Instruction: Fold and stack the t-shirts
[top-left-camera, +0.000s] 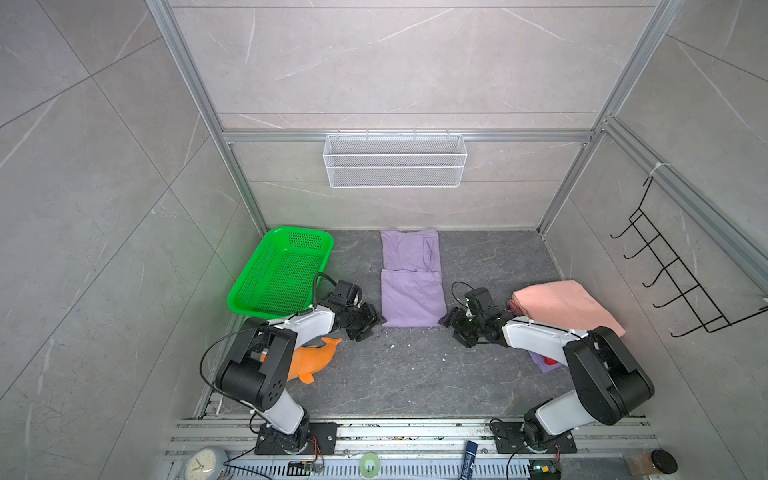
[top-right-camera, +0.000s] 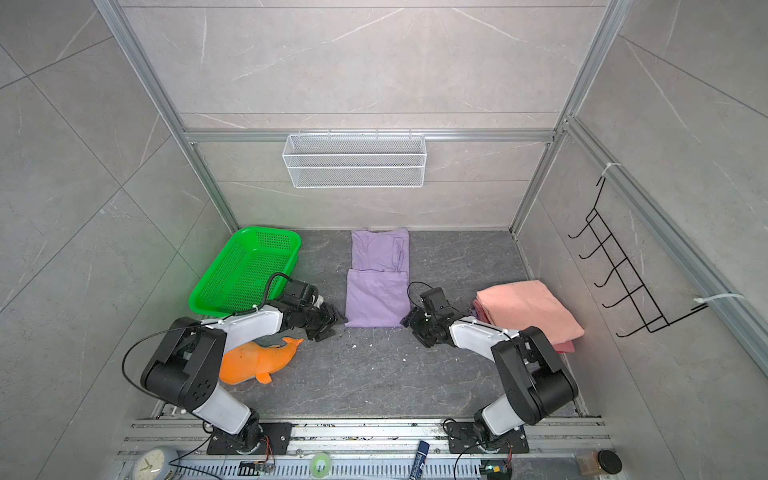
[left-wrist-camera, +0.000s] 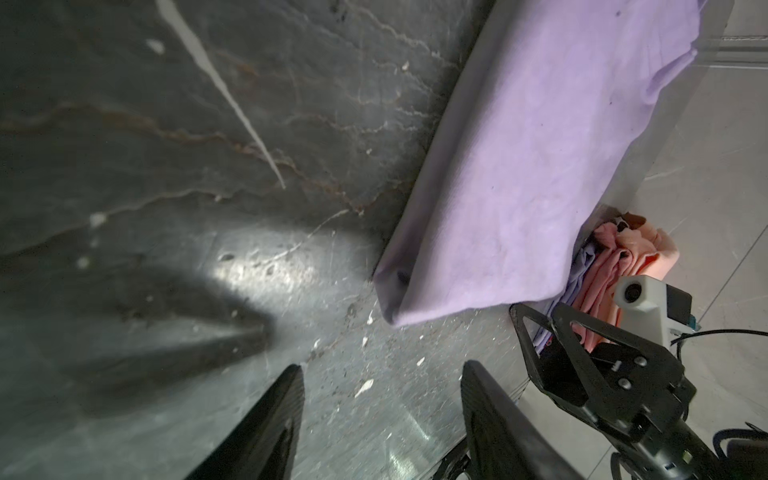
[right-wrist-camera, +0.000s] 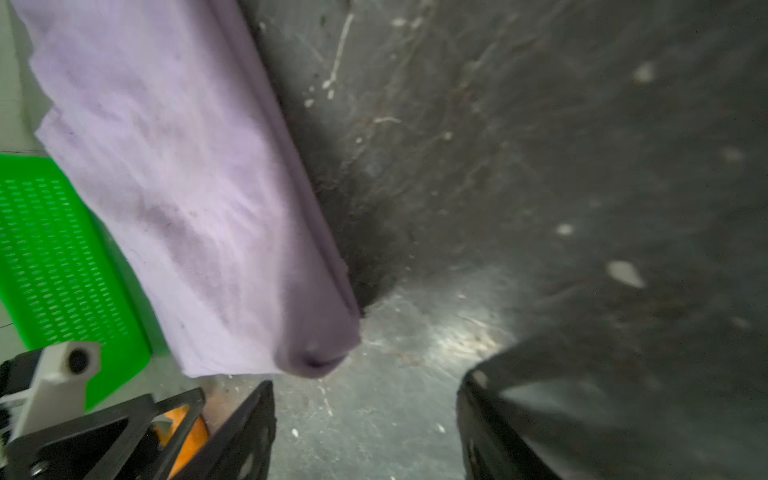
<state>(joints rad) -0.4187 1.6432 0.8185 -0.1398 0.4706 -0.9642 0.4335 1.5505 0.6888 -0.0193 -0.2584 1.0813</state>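
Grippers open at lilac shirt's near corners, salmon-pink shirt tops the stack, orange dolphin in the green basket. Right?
No: the orange plush dolphin lies on the tabletop, outside the green perforated plastic basket; both top views show it. Left gripper and right gripper are open at the near corners of the lilac cloth t-shirt; the salmon-pink folded t-shirt tops the stack.
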